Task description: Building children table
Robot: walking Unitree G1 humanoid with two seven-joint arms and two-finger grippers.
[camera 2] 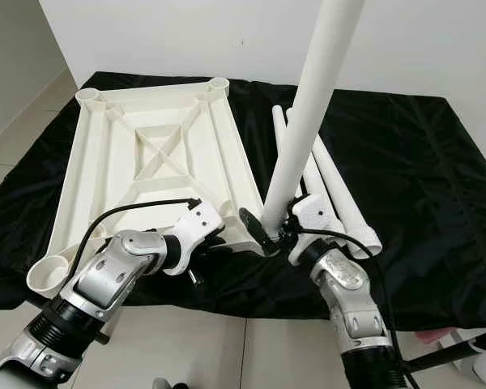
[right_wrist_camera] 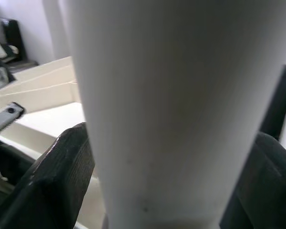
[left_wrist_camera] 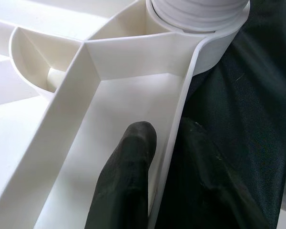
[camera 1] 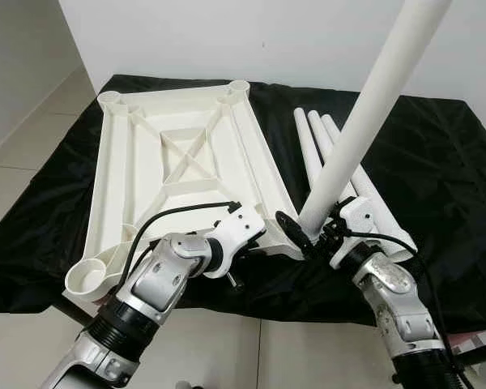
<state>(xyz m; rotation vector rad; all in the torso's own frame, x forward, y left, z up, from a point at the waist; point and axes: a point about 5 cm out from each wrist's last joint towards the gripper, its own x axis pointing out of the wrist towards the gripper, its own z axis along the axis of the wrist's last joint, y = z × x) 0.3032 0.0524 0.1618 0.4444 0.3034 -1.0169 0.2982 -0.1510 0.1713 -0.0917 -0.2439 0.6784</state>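
Note:
The white plastic tabletop (camera 1: 186, 146) lies upside down on a black cloth, ribs facing up. My left gripper (left_wrist_camera: 169, 138) is shut on its side rim (left_wrist_camera: 181, 109) close to the near right corner, one finger (left_wrist_camera: 133, 162) inside the wall and one outside. My right gripper (camera 1: 314, 231) is shut on a long white leg (camera 1: 373, 105) that leans up and to the right. The leg's ridged lower end (left_wrist_camera: 195, 14) sits in that corner's round socket. In the right wrist view the leg (right_wrist_camera: 171, 119) stands between the black fingers (right_wrist_camera: 57, 181).
Three more white legs (camera 1: 317, 142) lie side by side on the black cloth (camera 1: 437, 178) to the right of the tabletop. Open round sockets show at the near left corner (camera 1: 89, 279) and both far corners. Tiled floor (camera 1: 24, 138) lies to the left, a white wall behind.

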